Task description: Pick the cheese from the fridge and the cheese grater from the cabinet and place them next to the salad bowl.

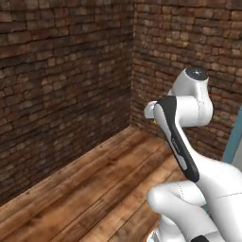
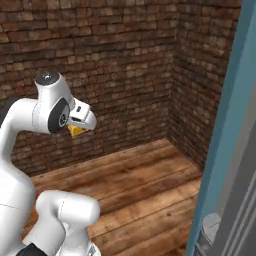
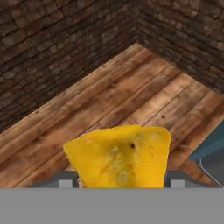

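A yellow-orange wedge of cheese point(image 3: 118, 155) sits between my two dark fingertips point(image 3: 65, 179), with my gripper point(image 3: 120, 180) shut on it. In the right base view the cheese point(image 2: 76, 131) peeks out under the white hand point(image 2: 82, 119), held high above the wooden floor. A sliver of the cheese point(image 1: 154, 121) shows past the forearm in the left base view. The fridge's teal side panel point(image 2: 225, 125) rises at the right, close beside me. The cheese grater, the cabinet and the salad bowl are out of view.
Dark brick walls point(image 1: 66, 85) meet in a corner point(image 2: 175, 90) ahead, over a wooden plank floor point(image 1: 99, 184). The fridge's teal edge point(image 1: 234, 137) stands at the right, with grey fridge parts point(image 2: 212, 227) low down.
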